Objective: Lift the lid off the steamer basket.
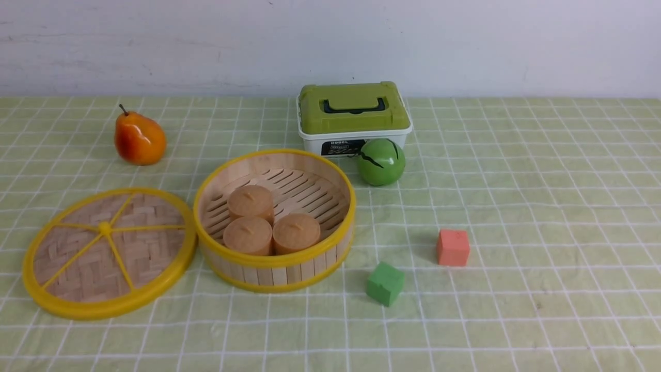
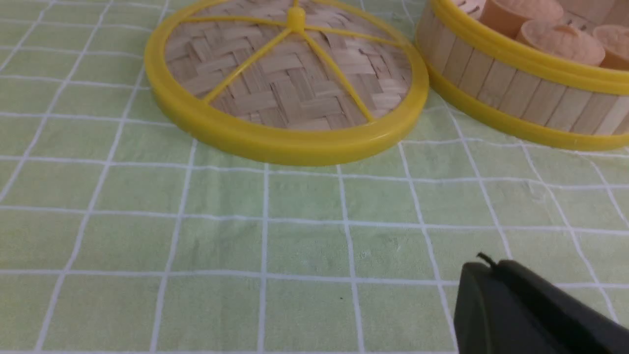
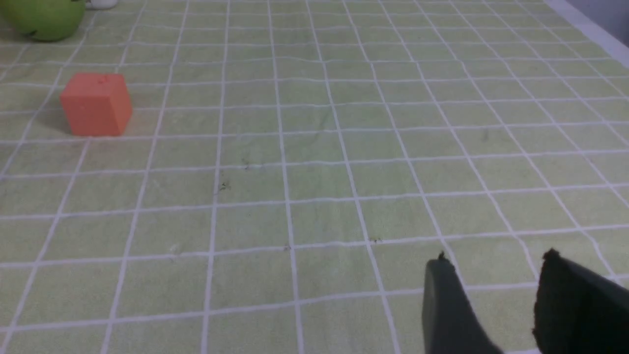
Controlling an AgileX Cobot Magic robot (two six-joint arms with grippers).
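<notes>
Left end effector (image 2: 491, 269): clenched, with nothing between the fingertips, above the cloth-covered counter (image 2: 304, 246) and apart from the lid (image 2: 295, 78). Right end effector (image 3: 496, 260): released, fingers apart, nothing in grasp, with the red block (image 3: 96, 105) well away from it.

Farther out, on the robot's left side, the lid, lying flat with its knob (image 1: 105, 228) upward, just beside the steamer basket (image 1: 273, 260); hard to tell if touching. Inside the open basket, three buns (image 1: 248, 235), together near one side. By judgement, task finished, nothing more to lift.

From here, main danger in an unnecessary move. With a low sweep of the closed left fingers, possible to catch the yellow rim and push the lid against the basket, so shifting or tipping the buns. With a low pass on the right, possible to knock the red block or the green block (image 1: 385, 283). Better to keep both arms high and away.
</notes>
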